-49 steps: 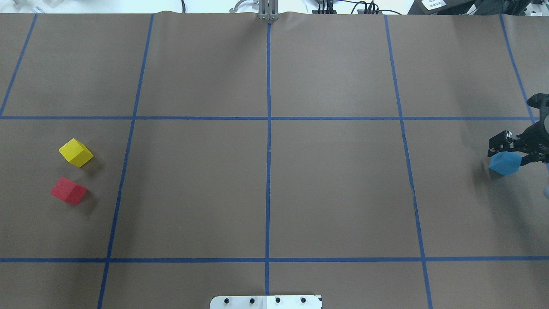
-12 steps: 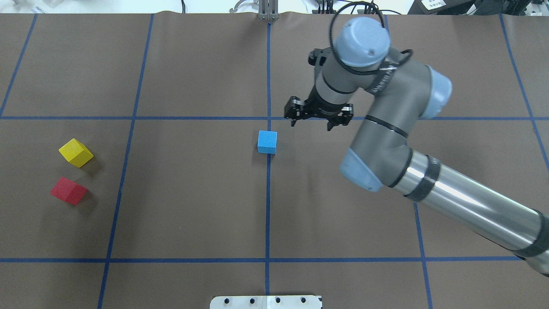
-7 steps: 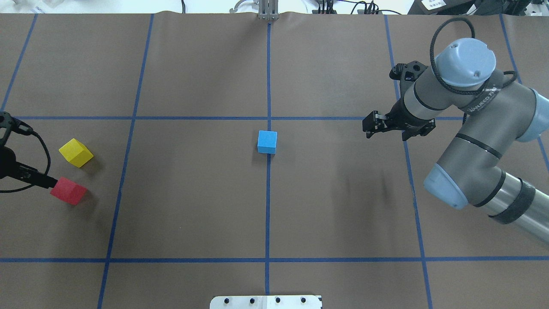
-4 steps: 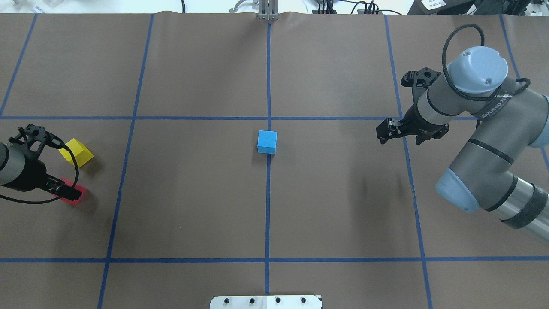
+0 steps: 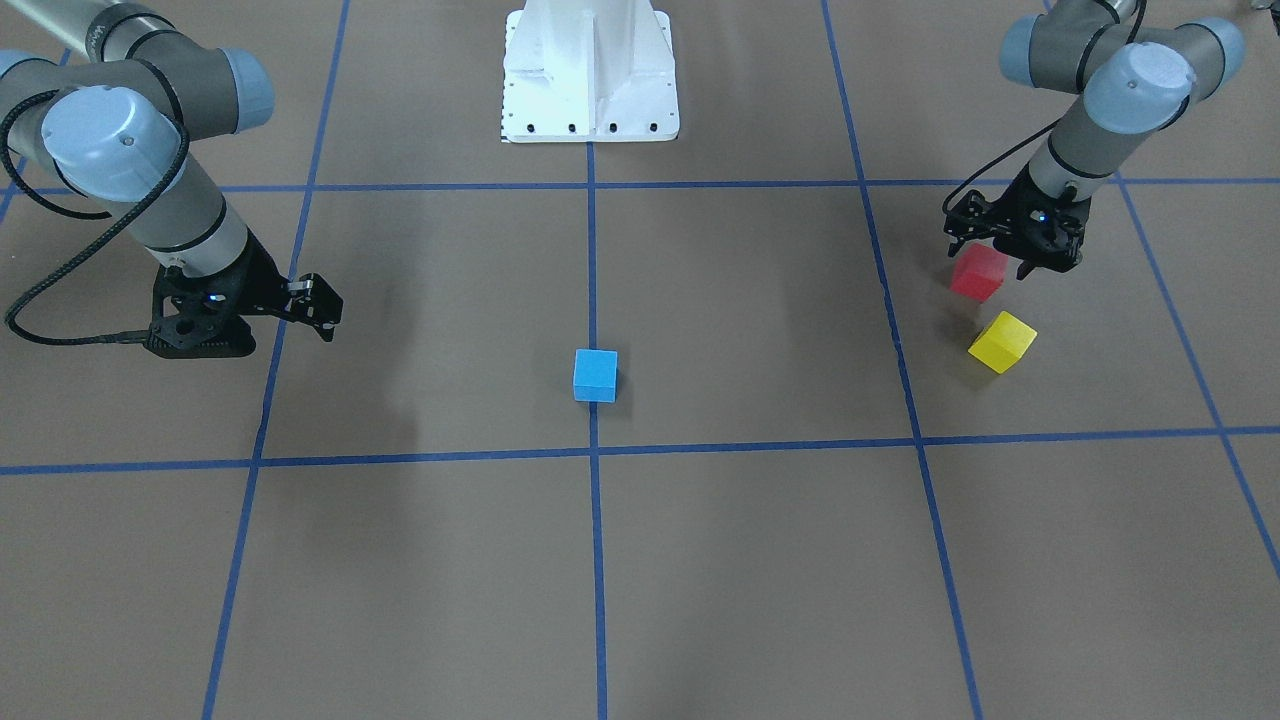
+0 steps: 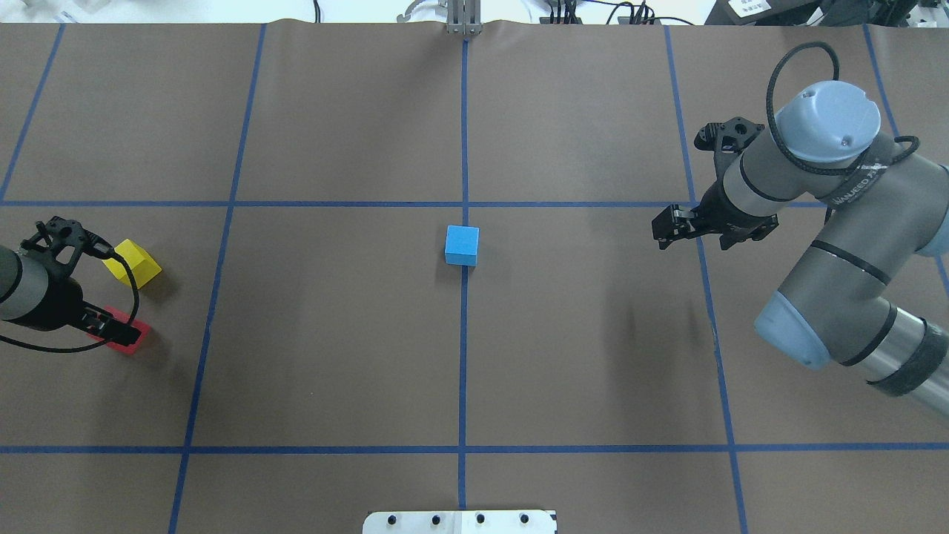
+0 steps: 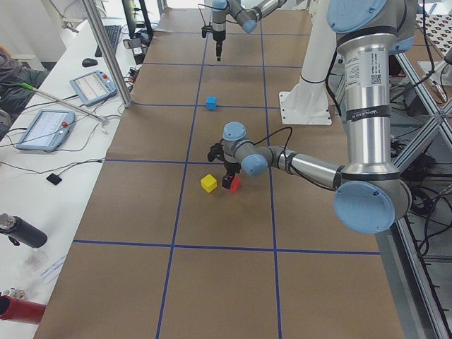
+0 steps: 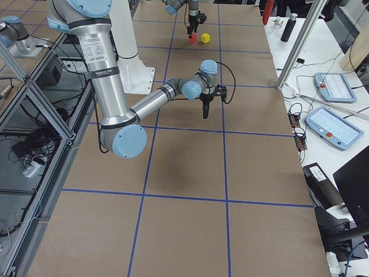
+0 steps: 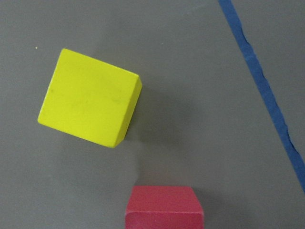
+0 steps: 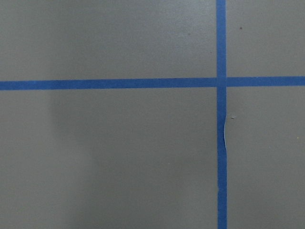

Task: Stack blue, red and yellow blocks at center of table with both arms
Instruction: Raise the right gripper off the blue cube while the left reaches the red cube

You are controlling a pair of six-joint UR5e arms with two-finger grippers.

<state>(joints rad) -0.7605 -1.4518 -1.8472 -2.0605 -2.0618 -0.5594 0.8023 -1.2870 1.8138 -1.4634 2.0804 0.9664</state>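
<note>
The blue block (image 6: 462, 245) sits alone at the table's center, also seen in the front view (image 5: 595, 375). The red block (image 5: 978, 272) and the yellow block (image 5: 1002, 341) lie close together on the robot's left side. My left gripper (image 5: 1010, 255) is open and hangs just above the red block, its fingers on either side of it. It covers most of the red block (image 6: 132, 338) in the overhead view. The left wrist view shows the yellow block (image 9: 88, 104) and the red block's top (image 9: 164, 206). My right gripper (image 6: 713, 230) is open and empty, far right of the blue block.
The white robot base plate (image 6: 460, 521) is at the near edge. Blue tape lines (image 6: 463, 356) divide the brown table into squares. The right wrist view shows only a tape crossing (image 10: 221, 82). Tablets (image 7: 46, 127) lie on a side desk.
The right gripper set the blue block down at the center and drew back to the right. The left arm came in over the red block and has now almost stopped.
</note>
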